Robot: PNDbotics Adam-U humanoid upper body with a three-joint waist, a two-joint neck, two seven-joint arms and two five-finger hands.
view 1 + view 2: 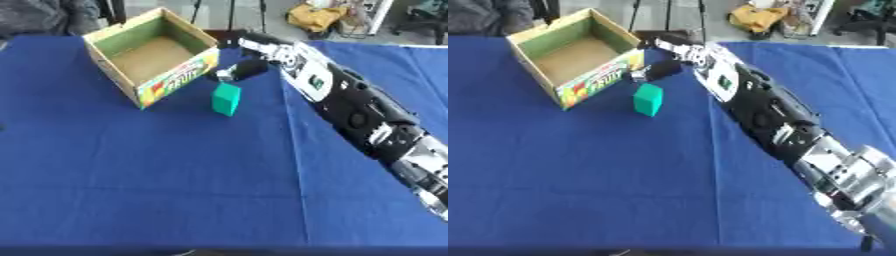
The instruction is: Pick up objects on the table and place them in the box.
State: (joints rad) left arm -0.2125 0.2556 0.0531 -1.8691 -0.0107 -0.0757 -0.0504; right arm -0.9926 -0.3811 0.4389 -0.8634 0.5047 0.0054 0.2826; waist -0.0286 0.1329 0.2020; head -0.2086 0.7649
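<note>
r hand (248, 67) reaches in from 4 o'clock, fingers spread open above green block (226, 98). box (150, 55) at 11 o'clock on blue worktop (175, 175).

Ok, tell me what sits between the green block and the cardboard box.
Nothing: only bare blue tablecloth separates the green block from the cardboard box, clearest in the left eye view. The right hand hovers beyond the block.

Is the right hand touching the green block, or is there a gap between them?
Apart. In the left eye view, blue cloth shows between the right hand fingertips and the top of the green block, which stands alone beside the cardboard box.
</note>
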